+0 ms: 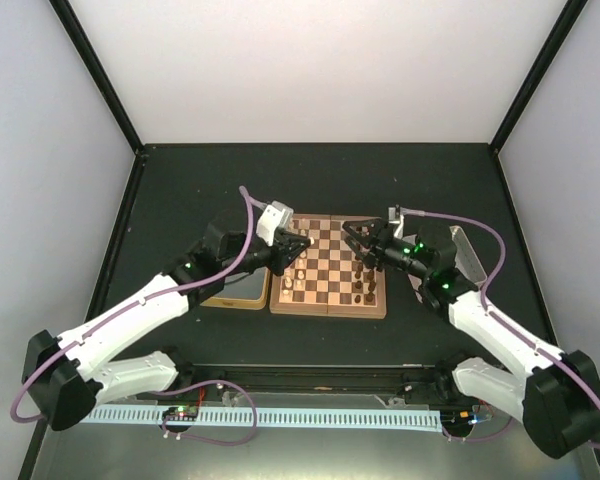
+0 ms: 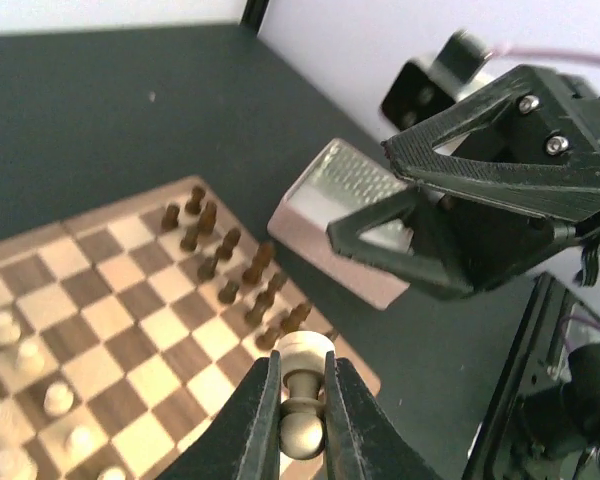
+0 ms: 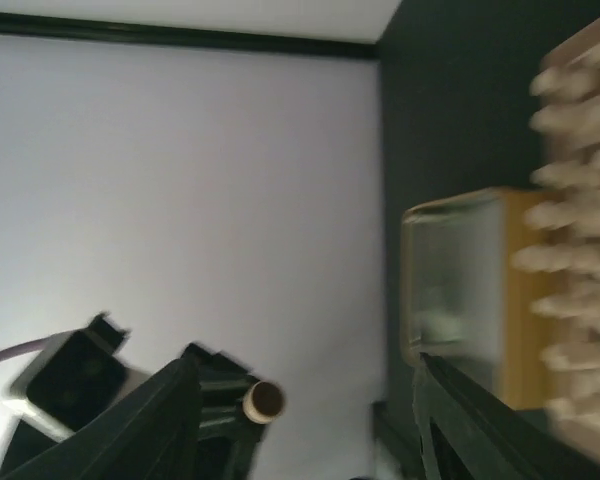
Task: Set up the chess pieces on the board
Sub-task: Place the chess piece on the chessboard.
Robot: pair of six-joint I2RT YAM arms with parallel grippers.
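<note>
The board point(image 1: 328, 311) lies mid-table, with pale pieces point(image 1: 291, 282) along its left side and dark pieces point(image 1: 364, 285) along its right. My left gripper point(image 1: 298, 243) is shut on a pale pawn point(image 2: 305, 395) and holds it base-forward above the board point(image 2: 130, 330); dark pieces point(image 2: 230, 262) stand beyond it. My right gripper point(image 1: 357, 239) is open and empty, hovering over the board's far right, facing the left gripper. In the right wrist view the right gripper point(image 3: 305, 400) spreads wide, the pawn's round base point(image 3: 263, 400) shows between its fingers, and pale pieces point(image 3: 570, 230) blur at right.
A gold-tan tin point(image 1: 237, 291) lies against the board's left edge and also shows in the right wrist view point(image 3: 455, 280). A silver-grey tray point(image 1: 468, 254) stands right of the board and also shows in the left wrist view point(image 2: 345, 215). Black frame posts and white walls enclose the table.
</note>
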